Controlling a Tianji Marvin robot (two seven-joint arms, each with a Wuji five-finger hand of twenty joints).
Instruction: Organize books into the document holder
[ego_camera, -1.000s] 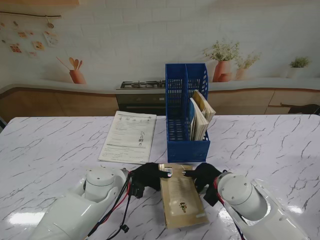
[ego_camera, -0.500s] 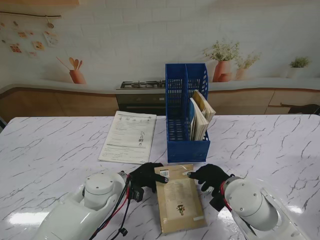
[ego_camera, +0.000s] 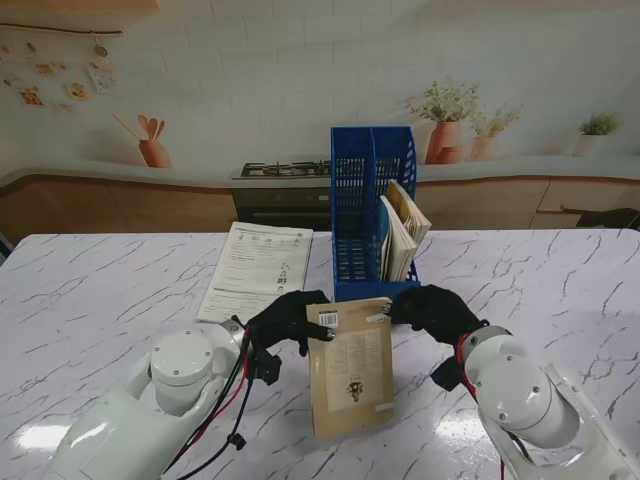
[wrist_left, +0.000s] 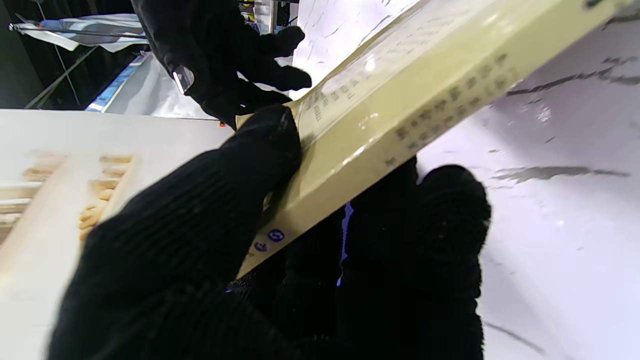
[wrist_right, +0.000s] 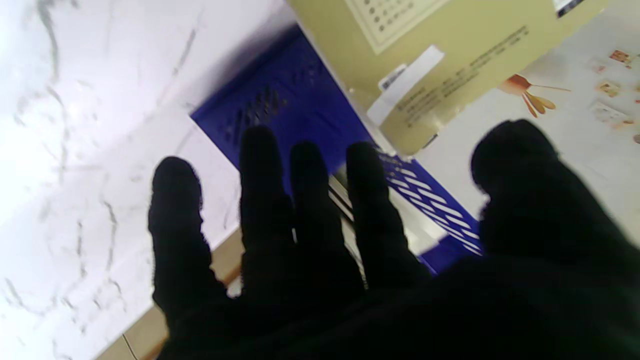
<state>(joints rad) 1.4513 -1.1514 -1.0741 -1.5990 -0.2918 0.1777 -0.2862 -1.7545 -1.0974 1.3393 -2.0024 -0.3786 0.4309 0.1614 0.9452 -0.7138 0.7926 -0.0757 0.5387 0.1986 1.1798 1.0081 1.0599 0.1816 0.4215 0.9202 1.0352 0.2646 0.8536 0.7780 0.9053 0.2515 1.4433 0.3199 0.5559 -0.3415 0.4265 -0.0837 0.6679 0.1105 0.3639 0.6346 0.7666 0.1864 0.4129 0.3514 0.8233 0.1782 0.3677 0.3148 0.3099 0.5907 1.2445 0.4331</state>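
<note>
Left hand (ego_camera: 285, 320): clamped on the book (ego_camera: 350, 366), thumb on the cover, fingers (wrist_left: 430, 235) under the spine. Right hand (ego_camera: 432, 310): at the book's far right corner, fingers spread in its wrist view; whether it grips, cannot tell. Book: raised and tilted, long axis running away from me toward the holder (ego_camera: 372, 245), just beyond its far edge. Holder: right slot occupied; left slot looks free. Both hands about equally near.
</note>
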